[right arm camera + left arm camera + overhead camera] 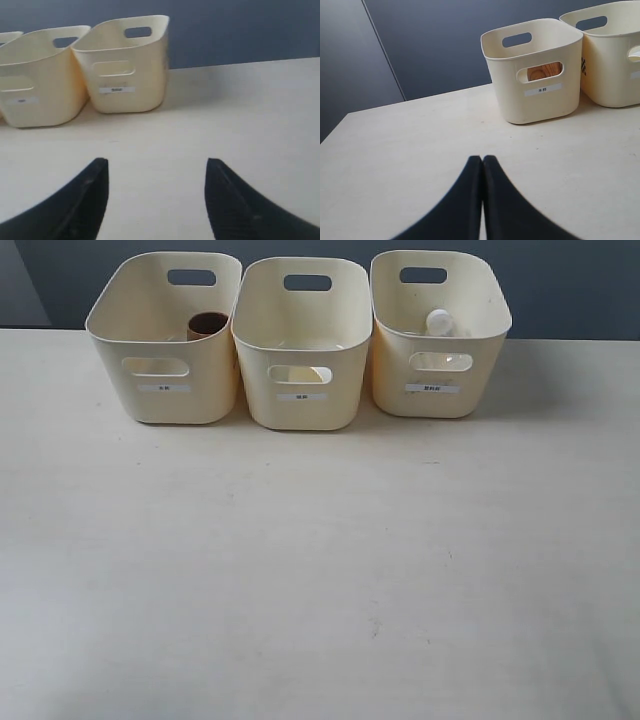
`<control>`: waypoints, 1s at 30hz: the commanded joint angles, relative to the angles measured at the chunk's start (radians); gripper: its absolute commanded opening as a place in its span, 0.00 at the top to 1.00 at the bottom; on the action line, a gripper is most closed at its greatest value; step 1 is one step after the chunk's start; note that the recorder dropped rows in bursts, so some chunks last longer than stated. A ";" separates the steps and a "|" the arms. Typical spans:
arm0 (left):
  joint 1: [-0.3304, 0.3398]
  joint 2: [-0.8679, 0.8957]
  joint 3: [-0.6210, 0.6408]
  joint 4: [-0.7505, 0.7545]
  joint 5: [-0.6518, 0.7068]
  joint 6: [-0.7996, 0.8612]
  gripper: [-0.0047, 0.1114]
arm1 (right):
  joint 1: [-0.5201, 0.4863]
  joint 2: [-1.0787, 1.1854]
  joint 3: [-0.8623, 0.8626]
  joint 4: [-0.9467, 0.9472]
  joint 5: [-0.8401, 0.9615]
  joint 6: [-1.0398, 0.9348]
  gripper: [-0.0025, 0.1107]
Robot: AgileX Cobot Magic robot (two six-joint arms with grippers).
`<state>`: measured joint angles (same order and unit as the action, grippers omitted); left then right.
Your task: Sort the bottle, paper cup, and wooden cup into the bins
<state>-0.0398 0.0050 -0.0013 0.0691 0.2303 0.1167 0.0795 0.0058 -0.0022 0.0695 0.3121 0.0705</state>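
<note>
Bottle [438, 320]: clear plastic with a white screw cap, the cap showing above the rim of the right bin [440, 390] that holds it.
Wooden cup [207, 324]: reddish-brown, grain visible through the handle cut-out. It stands inside the left bin [165, 400], well ahead of the left gripper [482, 159] fingers.
Paper cup [300, 374]: only a pale curved shape behind the middle bin [300, 410] cut-out, too hidden to describe.
Left gripper: fingers pressed together, holding nothing.
Right gripper [156, 162]: fingers spread wide, empty, bins well ahead.
Table [320, 590]: pale, beneath both grippers.
</note>
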 commanded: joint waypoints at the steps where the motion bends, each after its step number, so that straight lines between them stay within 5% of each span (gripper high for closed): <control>1: -0.003 -0.005 0.001 0.000 -0.005 -0.002 0.96 | -0.060 -0.006 0.002 0.009 -0.003 -0.007 0.49; 30: -0.003 -0.005 0.001 0.000 -0.005 -0.002 0.96 | -0.060 -0.006 0.002 0.055 -0.003 -0.015 0.49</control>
<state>-0.0398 0.0050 -0.0013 0.0691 0.2303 0.1167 0.0253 0.0058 -0.0022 0.1228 0.3161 0.0608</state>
